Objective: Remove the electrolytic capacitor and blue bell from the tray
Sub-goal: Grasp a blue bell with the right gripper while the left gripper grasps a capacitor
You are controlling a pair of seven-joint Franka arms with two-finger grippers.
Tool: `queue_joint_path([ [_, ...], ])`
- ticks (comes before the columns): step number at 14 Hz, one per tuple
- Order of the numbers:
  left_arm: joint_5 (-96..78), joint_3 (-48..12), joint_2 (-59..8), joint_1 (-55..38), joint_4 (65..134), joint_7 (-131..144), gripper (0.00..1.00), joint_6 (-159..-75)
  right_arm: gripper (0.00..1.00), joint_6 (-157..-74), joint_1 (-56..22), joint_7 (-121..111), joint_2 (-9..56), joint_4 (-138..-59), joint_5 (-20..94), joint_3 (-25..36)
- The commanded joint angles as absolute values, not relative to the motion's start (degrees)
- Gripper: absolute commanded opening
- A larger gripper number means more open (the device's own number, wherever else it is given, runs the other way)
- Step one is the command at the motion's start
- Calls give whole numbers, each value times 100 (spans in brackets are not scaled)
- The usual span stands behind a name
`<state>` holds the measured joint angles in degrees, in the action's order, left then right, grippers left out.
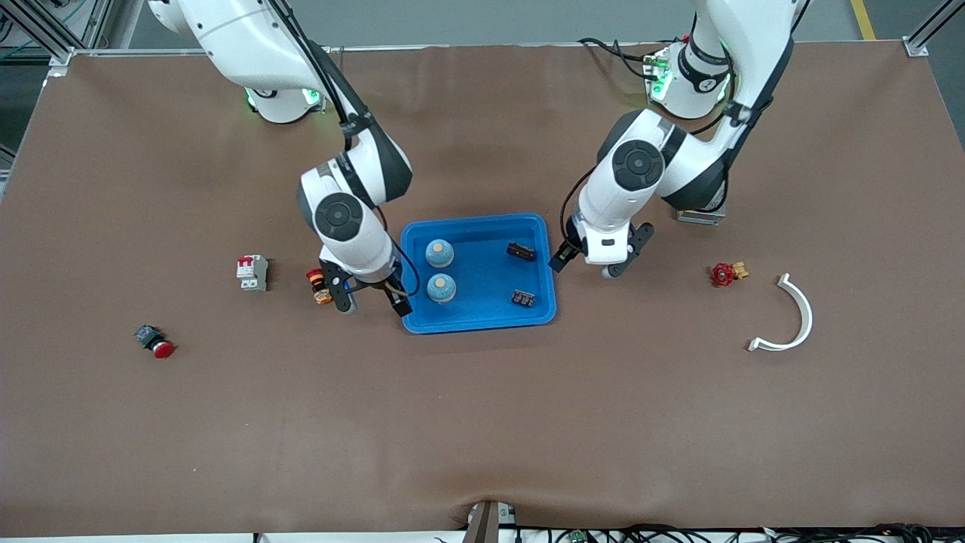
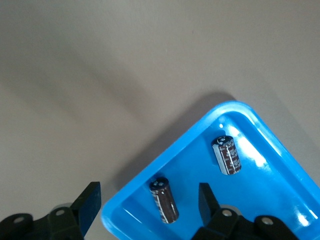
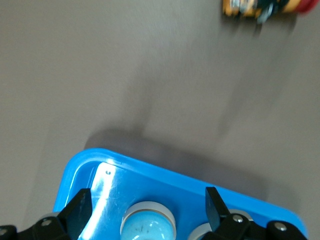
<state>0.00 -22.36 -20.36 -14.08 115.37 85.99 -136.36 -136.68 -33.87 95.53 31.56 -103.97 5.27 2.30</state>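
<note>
- In the blue tray [image 1: 478, 322] at the middle of the table [image 1: 482, 422]: two bells [image 1: 439, 253] at the right arm's end, one nearer to the front camera than the other [image 1: 442, 288].
- Also in the tray, two capacitors [image 1: 521, 251] at the left arm's end, lying on their sides, apart from each other [image 1: 523, 299].
- Left gripper [image 1: 595, 264] over the tray's edge at the left arm's end, fingers apart, holding nothing.
- Right gripper [image 1: 371, 302] over the tray's edge beside the bells, fingers wide, empty.
- Orange-and-red part [image 1: 319, 286] on the table just beside the right gripper.
</note>
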Motion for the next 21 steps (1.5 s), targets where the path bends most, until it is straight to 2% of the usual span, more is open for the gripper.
queue_joint_path([
  [1,420,-2215,-2433,-1677,11137,9287,75,-13667,100,-13641,-3585,10203,3576,-9906,501,299],
  [6,1010,-2224,-3014,-1960,10688,10344,64,-13667,100,-13728,-3761,10283,3770,-9853,518,299],
  [9,1011,-2215,-3094,-2100,10652,10660,64,-13667,100,-13965,-3893,10529,3893,-9853,501,299],
  [16,1011,-2206,-3427,-2268,10652,11144,62,-13667,100,-13966,-4104,10714,3972,-9861,510,290],
  [17,1011,-2206,-3480,-2276,10652,11145,61,-13667,95,-13975,-4104,10714,3981,-9853,501,290],
  [18,1011,-2206,-3515,-2276,10652,11153,61,-13667,54,-13975,-4096,10714,3999,-9853,510,290],
  [20,1011,-2215,-3594,-2285,10583,11162,58,-13676,0,-14036,-4035,10670,4008,-9792,597,290],
  [21,1002,-2215,-3647,-2311,10547,11171,56,-13667,0,-14010,-4008,10670,4008,-9756,606,281],
])
